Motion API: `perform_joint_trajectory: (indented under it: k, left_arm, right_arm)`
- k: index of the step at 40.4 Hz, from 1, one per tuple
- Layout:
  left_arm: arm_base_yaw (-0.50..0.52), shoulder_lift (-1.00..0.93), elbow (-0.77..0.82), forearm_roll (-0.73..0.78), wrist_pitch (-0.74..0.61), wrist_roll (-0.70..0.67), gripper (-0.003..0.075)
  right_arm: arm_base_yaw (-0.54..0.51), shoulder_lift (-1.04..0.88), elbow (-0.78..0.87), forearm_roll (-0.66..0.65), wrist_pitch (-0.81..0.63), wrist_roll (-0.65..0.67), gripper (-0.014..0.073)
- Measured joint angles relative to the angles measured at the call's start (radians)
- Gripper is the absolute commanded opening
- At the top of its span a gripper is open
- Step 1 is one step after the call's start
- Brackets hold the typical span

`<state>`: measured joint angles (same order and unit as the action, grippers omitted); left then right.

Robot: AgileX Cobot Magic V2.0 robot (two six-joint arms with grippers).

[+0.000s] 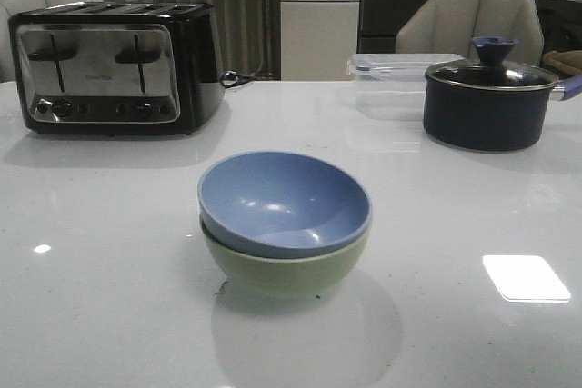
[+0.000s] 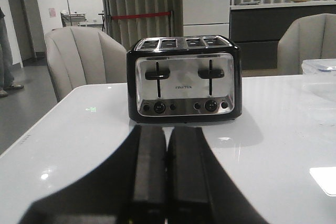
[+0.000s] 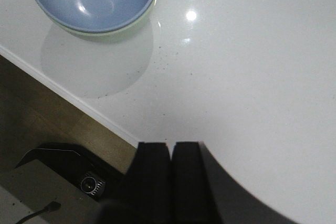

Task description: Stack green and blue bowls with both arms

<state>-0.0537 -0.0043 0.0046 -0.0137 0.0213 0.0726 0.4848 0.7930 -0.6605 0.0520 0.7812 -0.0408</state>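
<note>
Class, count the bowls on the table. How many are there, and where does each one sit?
2. The blue bowl sits nested inside the green bowl, near the table's front middle. None seem hidden.

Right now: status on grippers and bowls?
Left gripper shut, empty, facing the toaster. Right gripper shut, empty, apart from bowls. Blue bowl nested in green bowl. Nothing in the way.

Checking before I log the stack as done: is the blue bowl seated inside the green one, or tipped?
Inside, slightly tilted. The blue bowl nests in the green bowl, its rim higher toward the robot's left. It is empty.
</note>
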Motion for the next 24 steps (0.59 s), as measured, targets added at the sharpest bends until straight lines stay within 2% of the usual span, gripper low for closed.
perform_joint_trajectory:
  k: [20, 24]
  left_arm:
    - [0.0, 0.0, 0.0, 0.0, -0.001, 0.0, 0.0099]
    - [0.0, 0.0, 0.0, 0.0, -0.002, 0.0, 0.0099]
  right_arm:
    - [0.0, -0.005, 0.002, 0.0, 0.0, 0.0, 0.0057]
    - [-0.046, -0.046, 0.032, 0.002, -0.008, 0.0, 0.0057]
